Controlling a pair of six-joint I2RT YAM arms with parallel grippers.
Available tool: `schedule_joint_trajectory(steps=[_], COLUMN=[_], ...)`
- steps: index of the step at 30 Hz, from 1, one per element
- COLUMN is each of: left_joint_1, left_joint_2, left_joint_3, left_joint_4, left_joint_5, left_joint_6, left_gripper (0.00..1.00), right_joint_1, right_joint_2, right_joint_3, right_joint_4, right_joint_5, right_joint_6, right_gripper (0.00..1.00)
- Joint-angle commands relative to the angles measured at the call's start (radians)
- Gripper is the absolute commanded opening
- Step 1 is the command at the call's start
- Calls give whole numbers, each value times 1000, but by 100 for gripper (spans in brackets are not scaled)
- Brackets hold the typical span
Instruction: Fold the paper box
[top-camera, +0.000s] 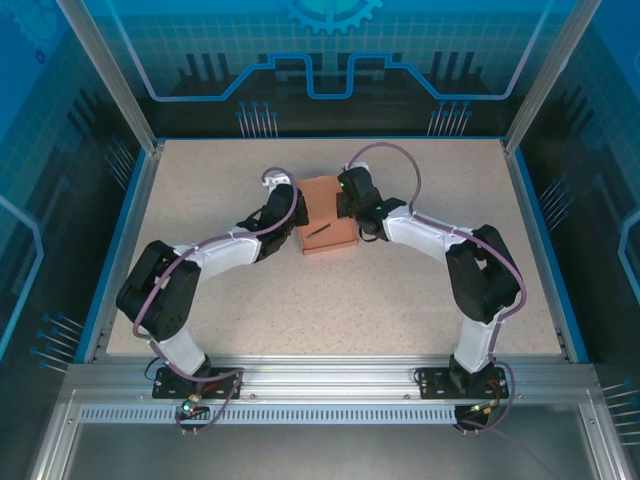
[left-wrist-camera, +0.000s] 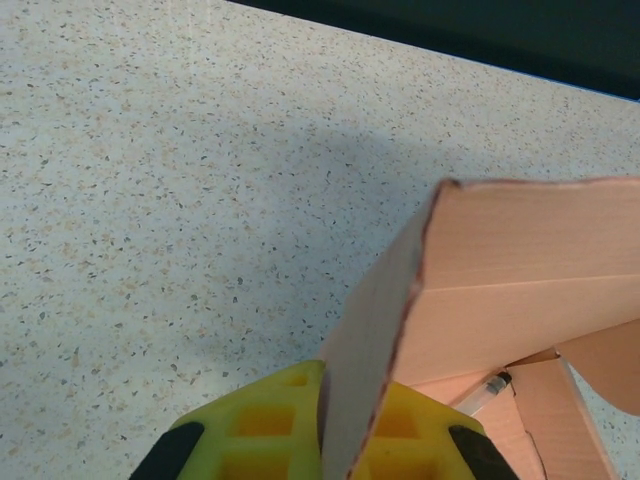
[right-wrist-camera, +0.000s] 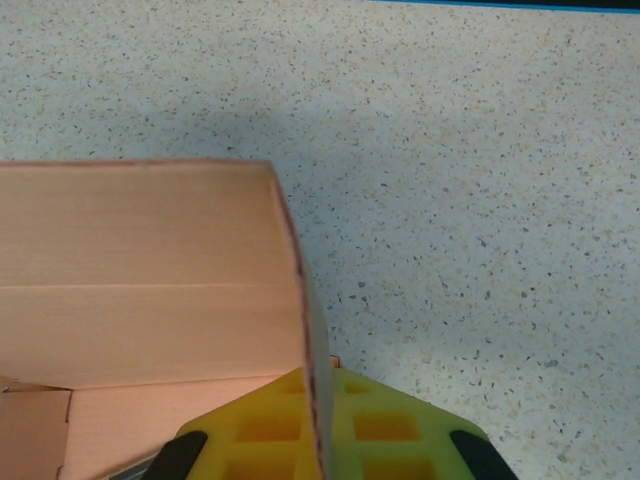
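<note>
The salmon-pink paper box (top-camera: 325, 212) sits mid-table as a partly raised open box. My left gripper (top-camera: 290, 212) is shut on its left wall (left-wrist-camera: 375, 350), which stands on edge between the yellow fingers (left-wrist-camera: 260, 425). My right gripper (top-camera: 352, 200) is shut on the right wall (right-wrist-camera: 312, 340), pinched between its yellow pads (right-wrist-camera: 385, 430). The far wall (right-wrist-camera: 140, 270) stands upright between both side walls. A thin dark pen-like stick (top-camera: 322, 230) lies on the box floor; its clear end (left-wrist-camera: 488, 388) peeks out in the left wrist view.
The speckled tabletop (top-camera: 400, 290) stretches around the box, bounded by blue rails (top-camera: 128, 215) at the sides and a metal frame (top-camera: 330, 375) at the near edge. Both arm bases (top-camera: 190, 375) stand along that near edge.
</note>
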Motion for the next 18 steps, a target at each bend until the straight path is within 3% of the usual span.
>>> schedule_joint_trajectory(steps=[1,18], left_joint_1=[-13,-115], left_joint_2=[15,22], left_joint_3=[26,-78], left_joint_4=[63,162], left_joint_5=[-86,-235], left_joint_6=[-45,-76], left_gripper=[2,2], right_joint_1=[-10,4], right_joint_2=[-33,-103], right_joint_3=[-41,-235], right_joint_4=[62,292], right_joint_5=[27,17], right_joint_6=[49,96], right_gripper=[0,0])
